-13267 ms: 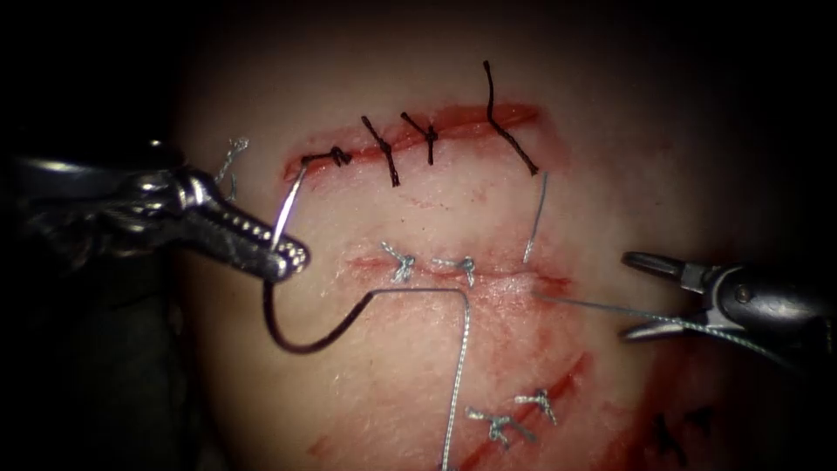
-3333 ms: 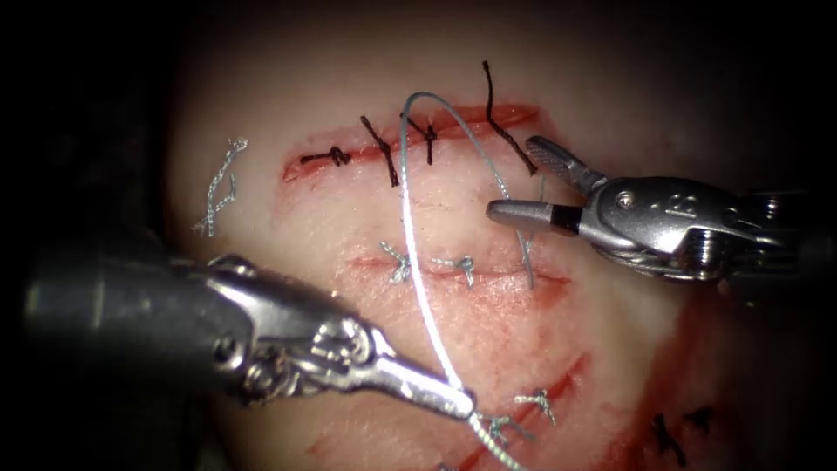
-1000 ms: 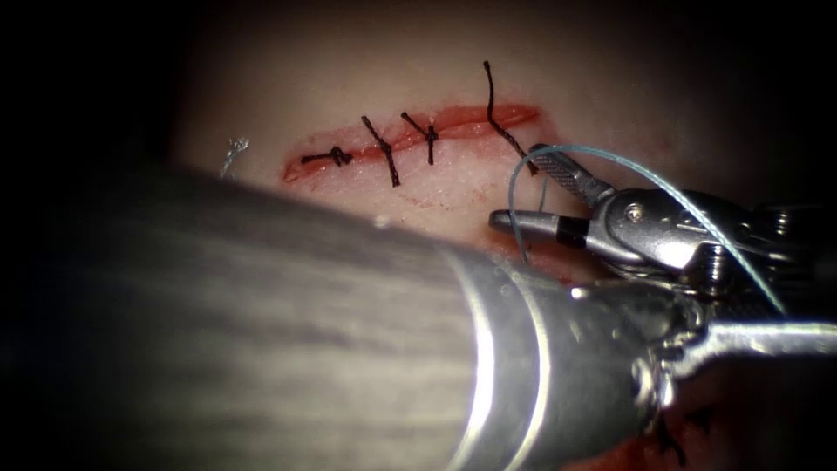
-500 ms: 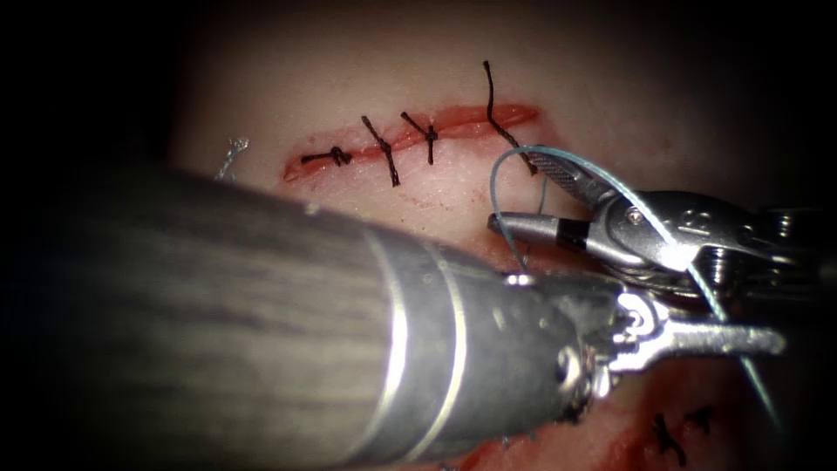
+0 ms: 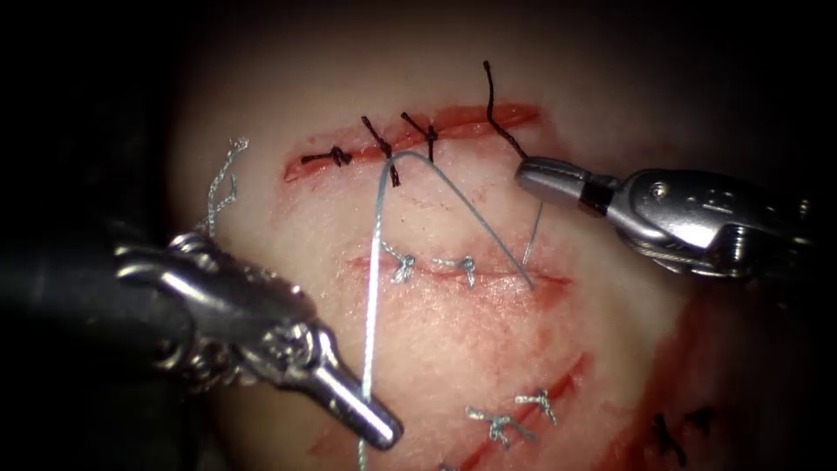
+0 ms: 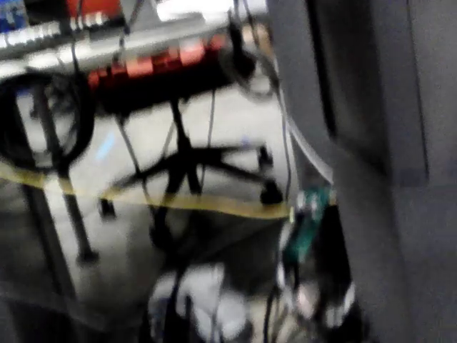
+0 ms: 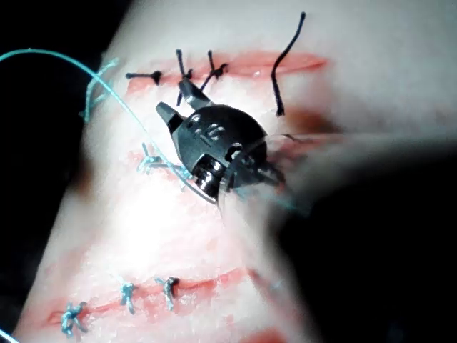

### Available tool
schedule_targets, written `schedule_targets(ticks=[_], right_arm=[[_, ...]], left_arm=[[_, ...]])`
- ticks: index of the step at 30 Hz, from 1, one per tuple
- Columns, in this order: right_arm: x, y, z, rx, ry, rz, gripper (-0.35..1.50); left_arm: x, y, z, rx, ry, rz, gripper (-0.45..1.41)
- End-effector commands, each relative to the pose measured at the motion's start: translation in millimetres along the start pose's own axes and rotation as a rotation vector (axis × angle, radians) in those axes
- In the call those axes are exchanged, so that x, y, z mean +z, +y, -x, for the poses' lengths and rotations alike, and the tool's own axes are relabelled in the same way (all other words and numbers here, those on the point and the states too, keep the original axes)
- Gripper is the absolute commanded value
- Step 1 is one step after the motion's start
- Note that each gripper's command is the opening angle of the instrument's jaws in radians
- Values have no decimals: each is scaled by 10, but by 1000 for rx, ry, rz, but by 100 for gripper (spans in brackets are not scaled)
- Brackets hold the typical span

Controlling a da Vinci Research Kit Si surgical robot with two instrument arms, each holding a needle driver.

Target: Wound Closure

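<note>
The left claw point(image 5: 379, 429) sits low over the tissue point(image 5: 436, 349), its jaws closed on the pale thread point(image 5: 373, 288). From that grip the thread climbs straight up the tissue, arches over beside the upper cut point(image 5: 410, 135), just by its dark stitches point(image 5: 384, 150), and slants down to the right end of the middle cut point(image 5: 462, 272), where it enters the tissue. A short, thin grey strand point(image 5: 534, 234) stands up from the same spot toward the right claw point(image 5: 527, 173).

The right claw hovers just above the right end of the middle cut, beside the long dark thread tail point(image 5: 499, 109) of the upper cut. In the endoscope view its jaws look pressed together with nothing clearly between them; in the right wrist view the same tool point(image 7: 175, 103) shows two tips slightly apart, so I cannot tell how far it is open or whether it holds anything.

Two pale knots point(image 5: 432, 264) lie on the middle cut, left of where the thread enters. More pale knots point(image 5: 514, 417) sit on the lower cut point(image 5: 523, 410), with red fluid point(image 5: 558, 375) smeared around it. A loose cut end of thread point(image 5: 222, 183) lies on the tissue's left edge, above the left tool.

I cannot make out the needle.
</note>
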Motion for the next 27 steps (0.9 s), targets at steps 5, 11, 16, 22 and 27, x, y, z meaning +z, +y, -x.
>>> schedule_targets(ticks=[5,11,16,22,27], right_arm=[[40,-14,28,7,-40,-228,-35],[52,-46,56,-58,-57,-492,-35],[47,-49,45,-17,30,-571,-35],[37,-32,27,136,143,-640,-35],[34,-31,29,257,176,-680,-35]], left_arm=[[10,-19,6,48,-98,-57,-45],[11,-14,-10,80,-120,-50,-45],[-3,-39,-32,73,-59,-118,-45],[-29,-95,-48,-134,60,-192,-45],[-54,-138,-49,-275,69,-276,-45]])
